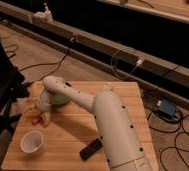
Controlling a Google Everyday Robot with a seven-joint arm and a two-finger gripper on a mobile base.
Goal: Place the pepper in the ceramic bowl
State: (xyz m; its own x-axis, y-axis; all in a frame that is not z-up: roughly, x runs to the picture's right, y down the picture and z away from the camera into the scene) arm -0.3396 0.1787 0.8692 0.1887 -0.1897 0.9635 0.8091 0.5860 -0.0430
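Because the pepper (35, 120) is small and only partly visible, I judge its handling mostly from its kind. It should be very light, with a smooth and a little slippery skin, firm but easy to bruise if it is squeezed hard. It shows as a red spot at the left side of the desk (78, 132), just beside the pincer (42, 115), which hangs low there at the end of the white arm. The pincer is still wide open, only starting to close, and not yet gripping the pepper. A gentle hold across the middle of its length seems the safest. The ceramic bowl (64, 101) stands near, to the right and a little farther, partly behind the arm.
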